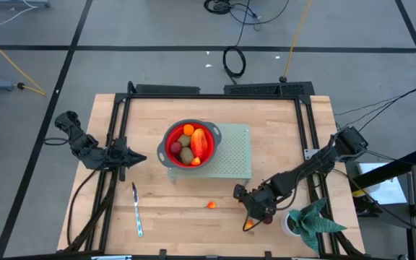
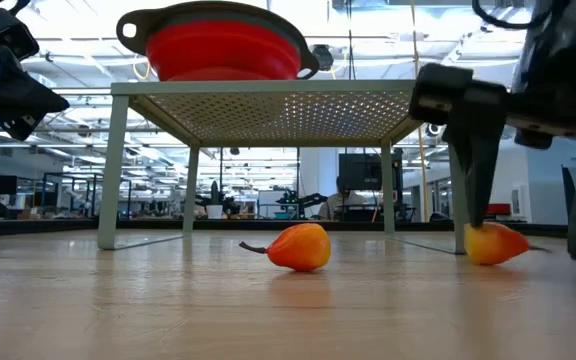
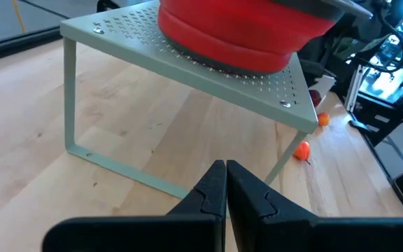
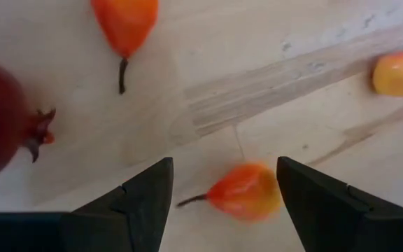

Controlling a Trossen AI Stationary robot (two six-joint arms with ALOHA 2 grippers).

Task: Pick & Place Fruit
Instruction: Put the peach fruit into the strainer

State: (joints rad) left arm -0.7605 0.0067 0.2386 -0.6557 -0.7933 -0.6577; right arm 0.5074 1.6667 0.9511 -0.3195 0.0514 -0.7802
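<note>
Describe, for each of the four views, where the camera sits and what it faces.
High: overhead, facing down on both arms and the red bowl.
Low: tabletop level, facing the rack; right arm's open jaws straddle an orange fruit.
Left wrist: behind shut jaws, facing the rack.
Right wrist: above that same fruit.
Shared: low and right wrist.

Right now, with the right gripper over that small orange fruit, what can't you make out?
- High view: the right gripper covers the orange fruit under it.
- Right wrist view: the dark red fruit is cut off by the edge.
- Low view: the bowl wall hides its contents.
- Left wrist view: the bowl blocks the table beyond it.
</note>
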